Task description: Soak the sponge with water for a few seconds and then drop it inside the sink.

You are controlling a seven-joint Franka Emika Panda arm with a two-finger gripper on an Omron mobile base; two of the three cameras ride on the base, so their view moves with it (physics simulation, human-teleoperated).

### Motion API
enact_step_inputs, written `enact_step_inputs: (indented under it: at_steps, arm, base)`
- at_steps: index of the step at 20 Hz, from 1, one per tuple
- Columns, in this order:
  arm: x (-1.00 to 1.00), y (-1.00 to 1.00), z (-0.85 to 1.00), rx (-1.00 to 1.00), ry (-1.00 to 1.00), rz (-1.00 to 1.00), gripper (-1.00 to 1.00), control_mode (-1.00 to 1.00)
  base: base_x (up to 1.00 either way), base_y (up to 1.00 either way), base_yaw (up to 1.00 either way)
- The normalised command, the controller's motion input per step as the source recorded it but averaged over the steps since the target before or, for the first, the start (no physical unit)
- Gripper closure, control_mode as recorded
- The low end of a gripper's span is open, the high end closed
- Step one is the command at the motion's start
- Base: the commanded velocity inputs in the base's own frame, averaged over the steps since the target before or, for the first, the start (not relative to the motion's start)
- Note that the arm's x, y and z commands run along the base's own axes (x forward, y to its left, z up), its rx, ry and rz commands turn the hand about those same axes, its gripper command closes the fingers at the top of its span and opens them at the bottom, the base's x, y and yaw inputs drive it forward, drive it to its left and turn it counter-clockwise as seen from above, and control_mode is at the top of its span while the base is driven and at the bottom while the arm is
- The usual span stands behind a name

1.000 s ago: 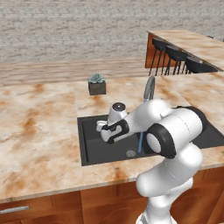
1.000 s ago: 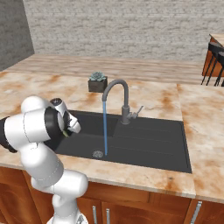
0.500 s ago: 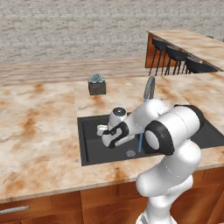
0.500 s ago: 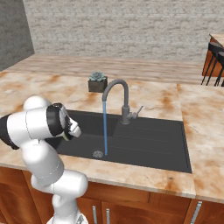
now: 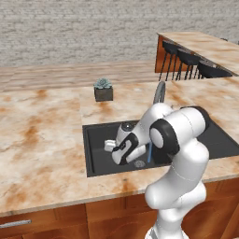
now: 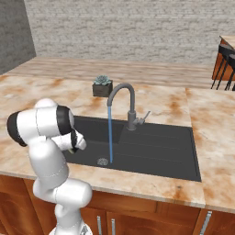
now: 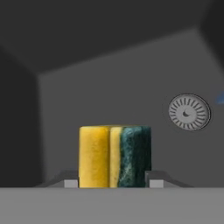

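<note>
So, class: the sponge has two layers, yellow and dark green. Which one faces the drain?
The dark green layer of the sponge: in the hand view it lies on the side toward the round grey drain; the yellow layer faces away.

- White arm (image 5: 179, 186) of rounded, glossy segments, lower right of the left base view.
- Dark bands at the joints.
- Tool (image 7: 113, 183) with small grey fingertips.

Yellow-and-green sponge (image 7: 115, 156) stands on edge, low inside the black sink (image 6: 160, 151). Thin blue water (image 6: 110, 134) falls straight just beside the round drain (image 7: 189, 112).
</note>
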Motion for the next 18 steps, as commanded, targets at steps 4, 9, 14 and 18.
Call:
enact_step_inputs:
  at_steps: [4,9,14,18]
  arm:
    - [0.00,0.00,-0.33,0.00,0.00,0.00,1.00,-1.00]
    - [0.00,0.00,-0.23,0.00,-0.01,0.00,1.00,-1.00]
    - [0.00,0.00,-0.24,0.00,0.00,0.00,1.00,-1.00]
    - [0.00,0.00,-0.38,0.00,0.00,0.00,1.00,-1.00]
  base:
    - [0.00,0.00,0.00]
    - [0.00,0.00,0.00]
    - [0.00,0.00,0.00]
    - [0.00,0.00,0.00]
